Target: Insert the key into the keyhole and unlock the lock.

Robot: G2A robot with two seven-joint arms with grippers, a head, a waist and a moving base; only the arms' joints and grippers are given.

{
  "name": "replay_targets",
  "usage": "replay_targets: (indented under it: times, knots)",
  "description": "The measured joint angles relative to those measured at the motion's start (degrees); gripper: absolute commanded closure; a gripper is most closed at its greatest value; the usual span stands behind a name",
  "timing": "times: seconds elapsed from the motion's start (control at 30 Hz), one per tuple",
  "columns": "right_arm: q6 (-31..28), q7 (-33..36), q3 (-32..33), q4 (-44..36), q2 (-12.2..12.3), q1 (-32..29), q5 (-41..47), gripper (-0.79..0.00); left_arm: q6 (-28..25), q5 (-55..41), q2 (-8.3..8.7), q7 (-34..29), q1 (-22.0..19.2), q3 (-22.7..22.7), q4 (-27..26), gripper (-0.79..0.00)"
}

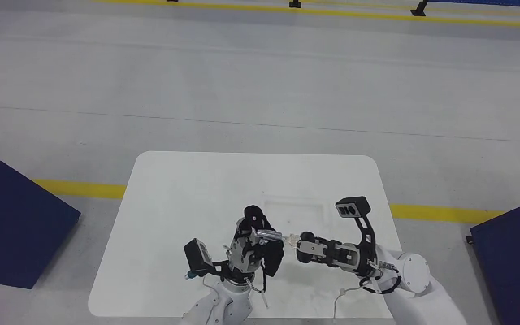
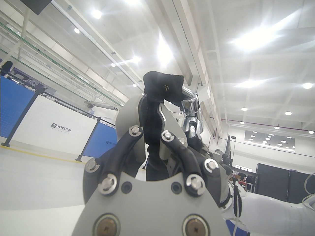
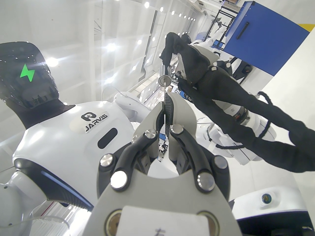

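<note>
Lock, likely hard and slick, sits clamped in left gripper over table's near edge; right gripper pinches thin, stiff key by its flats.

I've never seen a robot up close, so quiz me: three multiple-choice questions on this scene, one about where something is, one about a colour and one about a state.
1. Where is the lock?
A) in a drawer
B) held up in the left gripper
C) hanging on a door

2. What colour is the lock?
A) red
B) blue
C) shiny silver

3. The right gripper is:
A) shut on the key
B) wide open and empty
C) holding a cup

Answers:
1 B: the left gripper clamps the lock above the white table.
2 C: its metal body gleams like chrome in the left wrist view.
3 A: its fingers pinch the thin key between them.
</note>
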Motion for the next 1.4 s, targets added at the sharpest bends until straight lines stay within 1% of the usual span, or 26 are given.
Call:
replay_targets:
  times: [0.37, 0.47, 0.53, 0.67, 0.9, 1.1, 1.2, 1.4]
  knots:
    - [0.4, -0.4, 0.2, -0.4, -0.1, 0.1, -0.6, 0.000, 0.1, 0.8, -0.06, 0.2, 0.0, -0.3, 0.3, 0.000]
    - [0.5, -0.3, 0.3, -0.3, -0.1, 0.2, -0.5, -0.071, 0.0, 0.7, -0.09, 0.2, 0.1, -0.3, 0.2, 0.000]
    - [0.6, -0.3, 0.4, -0.3, -0.1, 0.4, -0.5, -0.080, -0.1, 0.7, -0.11, 0.1, 0.1, -0.4, 0.2, 0.000]
    - [0.7, -0.1, 0.4, -0.4, -0.1, 0.6, -0.4, -0.068, -0.3, 0.7, -0.12, -0.1, 0.2, -0.5, 0.1, 0.000]
    - [1.0, 0.0, 0.4, -0.3, -0.2, 1.4, -0.4, 0.000, -0.3, 0.7, -0.17, -0.3, 0.3, -0.6, 0.0, 0.000]
    - [1.9, 0.0, 0.2, -0.3, -0.2, 1.9, -0.9, 0.000, -0.3, 1.1, -0.17, -0.4, 0.3, -0.7, -0.1, 0.000]
    - [3.6, -0.1, 0.0, -0.6, -0.2, 1.9, -1.3, 0.000, 0.6, 2.6, -0.11, -0.2, 0.2, -0.9, -0.1, 0.000]
    - [9.3, -0.6, 0.4, -1.6, 0.0, 1.5, -0.9, 0.000, 2.9, 7.5, 0.17, 0.9, -0.4, -1.1, 0.7, 0.000]
